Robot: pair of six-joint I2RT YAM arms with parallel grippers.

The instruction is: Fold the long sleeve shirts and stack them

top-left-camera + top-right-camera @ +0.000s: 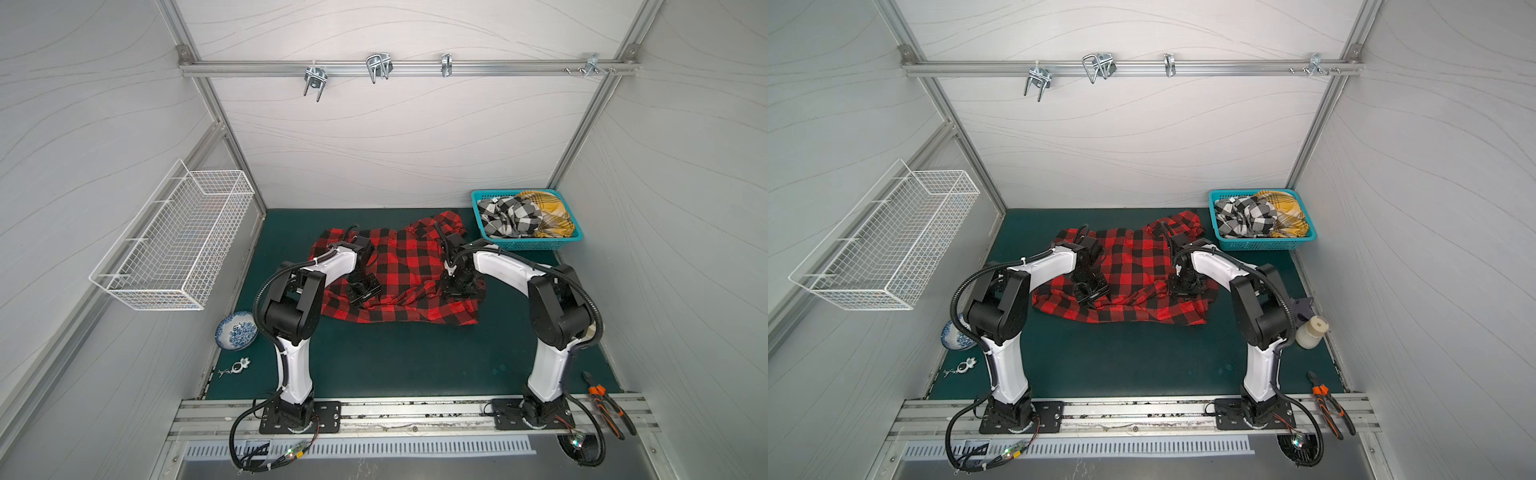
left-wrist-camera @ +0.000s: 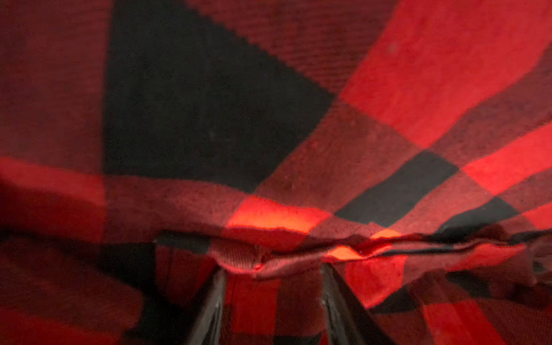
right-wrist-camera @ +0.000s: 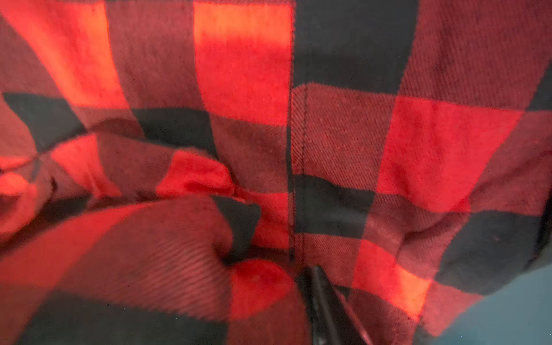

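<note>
The red-and-black plaid shirt (image 1: 399, 266) (image 1: 1133, 266) lies spread and rumpled on the green mat (image 1: 399, 361). Both grippers are pressed down into it: my left gripper (image 1: 363, 293) (image 2: 273, 268) near its left side, my right gripper (image 1: 461, 291) (image 3: 268, 280) near its right side. In the left wrist view both fingers (image 2: 215, 298) stand apart with plaid cloth between them and a hem across their tips. In the right wrist view only one finger (image 3: 324, 301) shows; bunched cloth hides the other. The black-and-white shirt (image 1: 509, 218) and the mustard-yellow shirt (image 1: 548, 216) sit crumpled in the basket.
The teal basket (image 1: 528, 244) stands at the back right of the mat. A white wire basket (image 1: 174, 245) hangs on the left wall. A blue-and-white bowl (image 1: 236, 330) and a keyring (image 1: 237, 368) lie front left, orange-handled pliers (image 1: 609, 403) front right, and a white bottle (image 1: 1310, 330) stands by the right arm.
</note>
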